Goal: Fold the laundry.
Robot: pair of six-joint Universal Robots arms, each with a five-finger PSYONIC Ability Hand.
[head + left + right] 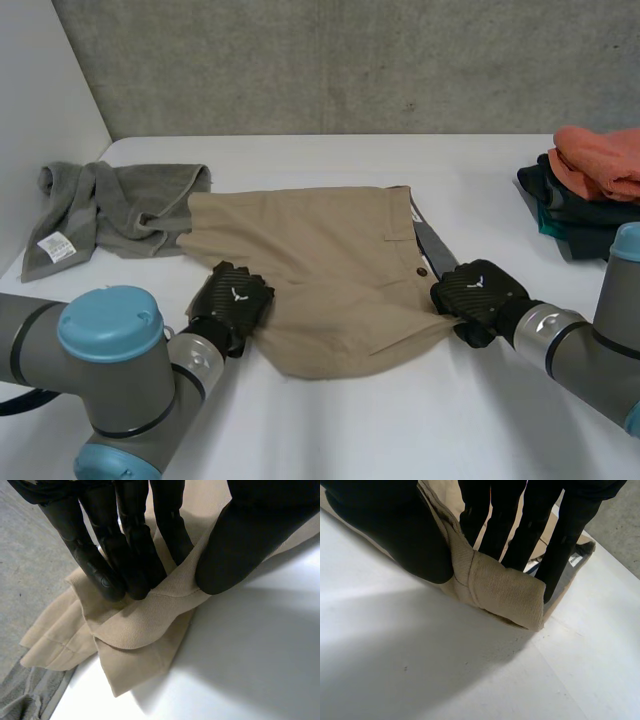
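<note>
1. The shorts (330, 270) lie spread in the middle of the bench (420, 420), between a grey towel (110, 205) and a folded pile (590, 190).
2. The left hand (233, 300) pinches the near leg edge between its fingers (127, 555) and thumb. The right hand (478, 292) pinches the near waistband corner the same way.
3. To fold well, I'd lift both ends together and level, carry them straight to the far edge, and line up the edges before letting go, or the cloth may bunch.

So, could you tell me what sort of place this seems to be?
Likely a robot lab bench, not a home: a white table against a concrete wall, with shorts, a towel and a clothes pile set out for folding.
</note>
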